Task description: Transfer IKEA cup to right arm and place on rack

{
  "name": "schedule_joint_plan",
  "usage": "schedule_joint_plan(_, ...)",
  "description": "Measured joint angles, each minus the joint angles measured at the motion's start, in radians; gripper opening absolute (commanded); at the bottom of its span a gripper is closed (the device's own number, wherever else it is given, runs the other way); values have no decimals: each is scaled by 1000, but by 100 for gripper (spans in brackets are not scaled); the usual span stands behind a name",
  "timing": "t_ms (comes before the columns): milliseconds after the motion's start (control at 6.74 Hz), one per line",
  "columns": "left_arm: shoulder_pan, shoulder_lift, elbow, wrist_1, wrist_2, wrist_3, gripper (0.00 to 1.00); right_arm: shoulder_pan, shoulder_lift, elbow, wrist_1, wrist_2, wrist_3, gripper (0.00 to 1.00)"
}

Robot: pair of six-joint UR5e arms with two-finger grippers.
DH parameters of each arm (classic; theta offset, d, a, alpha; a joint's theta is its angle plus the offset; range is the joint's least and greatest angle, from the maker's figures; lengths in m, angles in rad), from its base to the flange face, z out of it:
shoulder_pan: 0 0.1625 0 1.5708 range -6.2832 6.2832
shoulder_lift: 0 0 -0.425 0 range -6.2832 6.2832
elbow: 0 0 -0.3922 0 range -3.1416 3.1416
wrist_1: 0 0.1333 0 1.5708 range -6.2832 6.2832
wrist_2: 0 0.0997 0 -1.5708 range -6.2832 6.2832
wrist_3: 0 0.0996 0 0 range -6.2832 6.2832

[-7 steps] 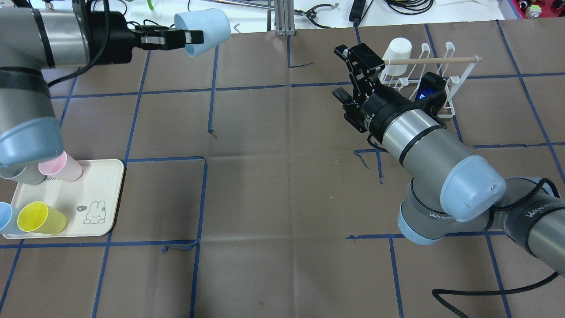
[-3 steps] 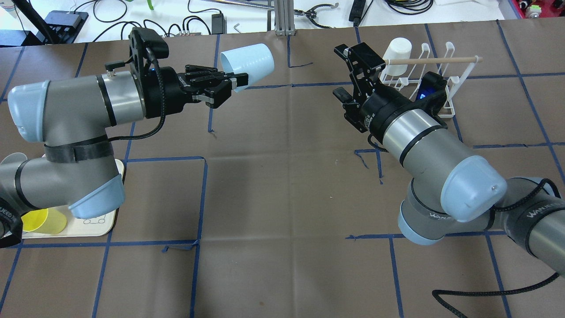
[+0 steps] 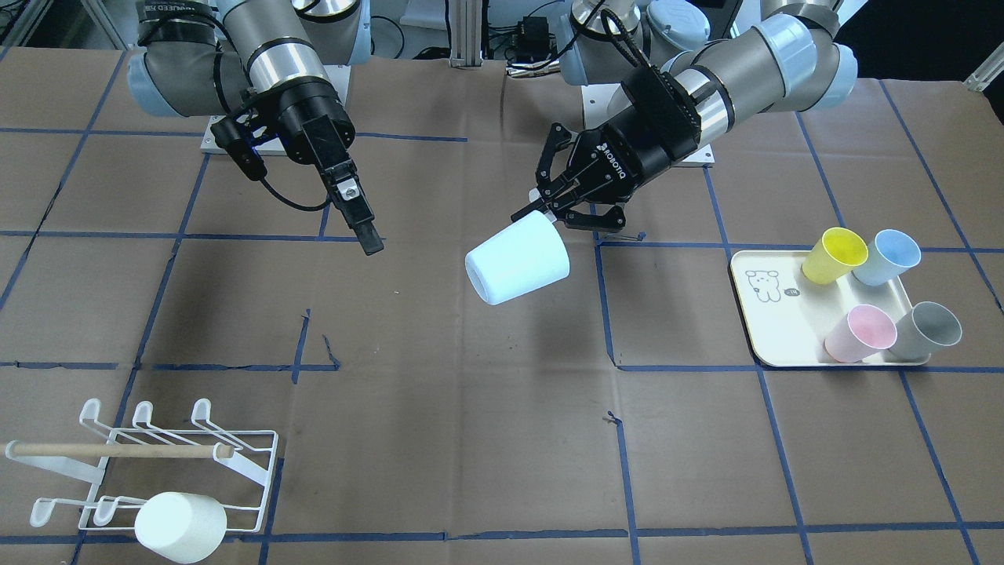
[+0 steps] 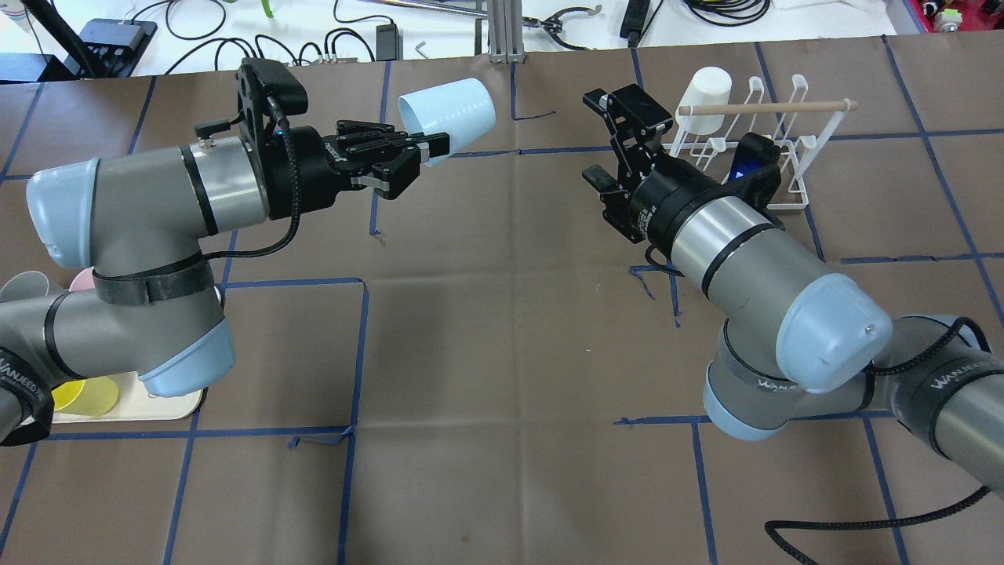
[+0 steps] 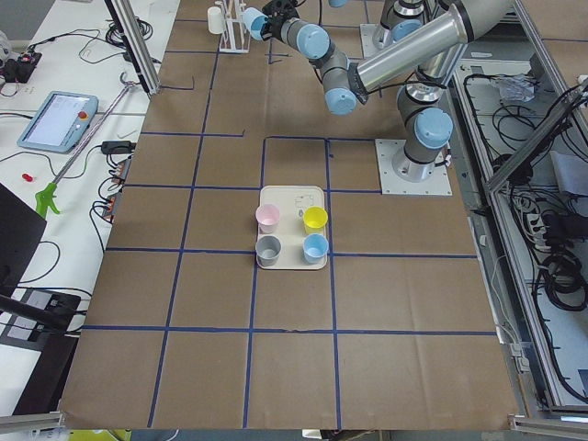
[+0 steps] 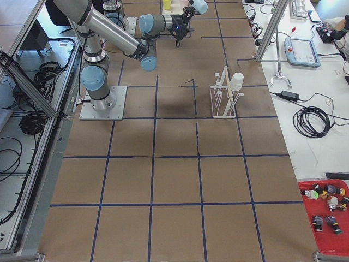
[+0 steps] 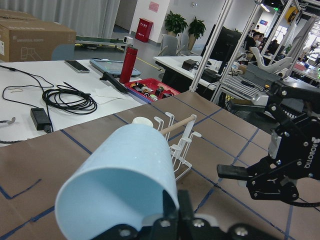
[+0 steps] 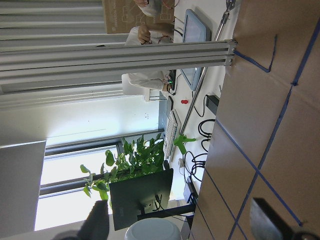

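Light-blue cup is clamped in the left jaws; right jaws stand apart.

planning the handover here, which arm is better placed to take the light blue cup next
Right. The left claw grips the light blue cup at its rim, held in the air. The right claw is open, empty and faces the cup, with the rack close by it.

Six cups are showing on the table: one pale blue cup off the surface, one white cup, and a yellow cup, blue cup, pink cup and grey cup. One rack and one tray are sitting there. Two arms, the left arm and the right arm, are reaching in.
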Motion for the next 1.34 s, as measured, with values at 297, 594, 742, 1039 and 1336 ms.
schedule_joint_plan(297,-3,0,-1,3,0,-5,1,58,-1,-20,41,-3,11,98)
schedule_joint_plan(594,-14,0,-3,4,1,-6,1,113,2,-78,108,-5,52,96)
schedule_joint_plan(742,-17,0,-3,4,2,-7,1,133,5,-98,131,-6,64,96)
schedule_joint_plan(1039,-19,0,-4,4,3,-12,1,149,18,-120,144,-5,69,96)
schedule_joint_plan(1336,-19,1,-4,4,3,-21,1,154,66,-165,145,-4,69,96)
